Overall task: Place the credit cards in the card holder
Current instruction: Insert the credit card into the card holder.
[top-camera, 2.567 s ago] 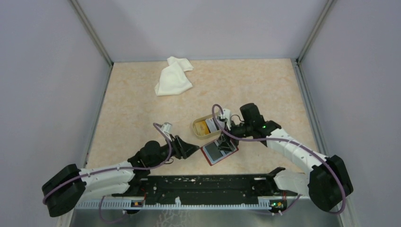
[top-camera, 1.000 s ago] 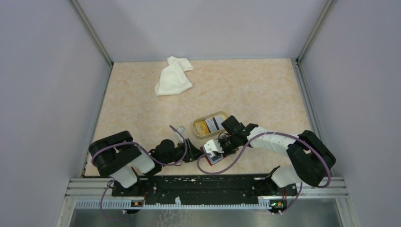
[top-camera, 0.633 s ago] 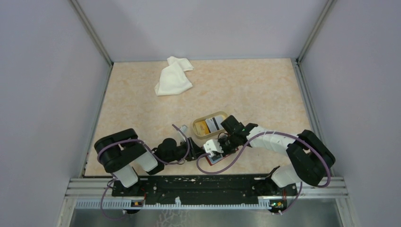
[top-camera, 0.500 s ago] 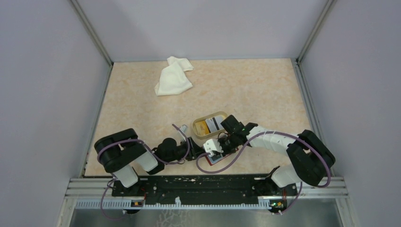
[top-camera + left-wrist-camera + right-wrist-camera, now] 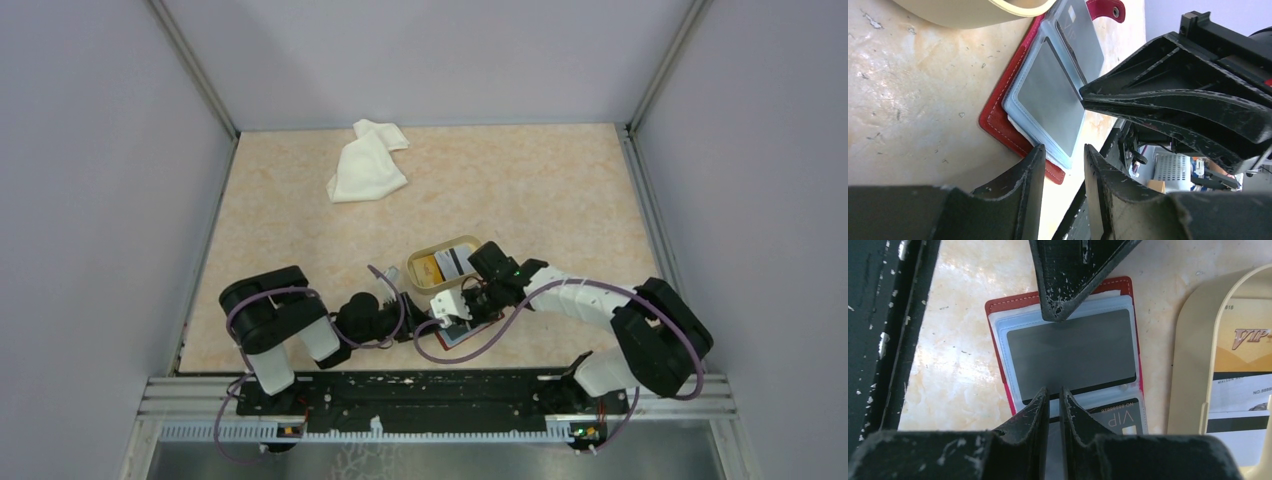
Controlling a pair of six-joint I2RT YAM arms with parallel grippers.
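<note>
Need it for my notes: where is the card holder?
Top view: the card holder lies open at centre front, just nearer than the tan dish.

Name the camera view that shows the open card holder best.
Right wrist: the card holder lies almost whole and face-on, a grey card in its clear pocket. Left wrist sees it slanted, partly behind the right gripper. In the top external view it is mostly covered.

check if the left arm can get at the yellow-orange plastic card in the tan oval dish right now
Probably yes: the tan oval dish lies just beyond the left tool, its yellow-orange plastic card uncovered. The right tool is over the open red leather card holder, beside that path, not across it.
</note>
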